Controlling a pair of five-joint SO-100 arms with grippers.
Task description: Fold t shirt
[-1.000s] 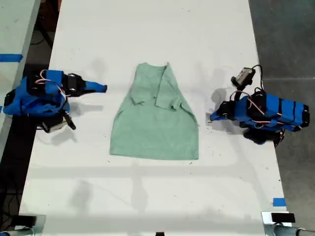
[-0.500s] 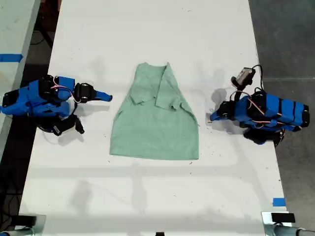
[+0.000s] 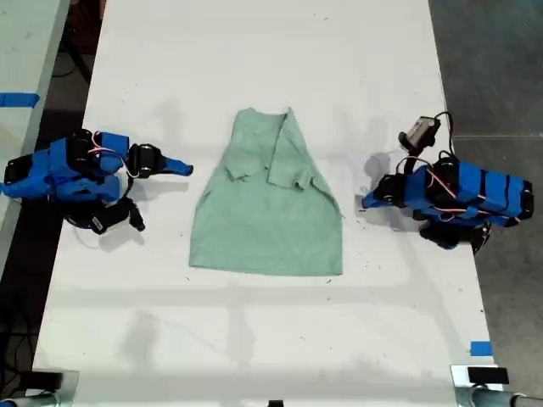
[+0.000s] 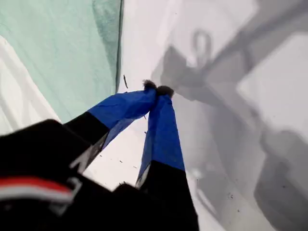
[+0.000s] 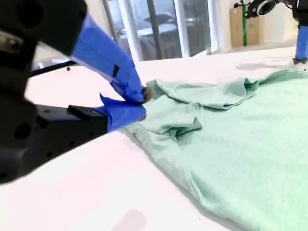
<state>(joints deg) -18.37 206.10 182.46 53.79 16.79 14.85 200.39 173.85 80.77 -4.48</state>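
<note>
While both arms hover over the white worktop [image 3: 254,51], the pale mint-green t shirt [image 3: 267,212] lies flat between them, touched by neither. It lies with its collar end farther up the exterior view than either pincer and its wide hem lower down. Both sleeves are turned in over the chest.

My first pincer [image 3: 366,203] is pressed together on nothing, its blue tips meeting just above the bare worktop. The t shirt's side edge is just beyond those tips, near but apart.

My second pincer [image 3: 185,169] is likewise pressed together and empty. It points at the opposite side of the t shirt, level with the folded sleeves. A strip of bare worktop separates its tips from the cloth, wider than the gap at my first pincer.
</note>
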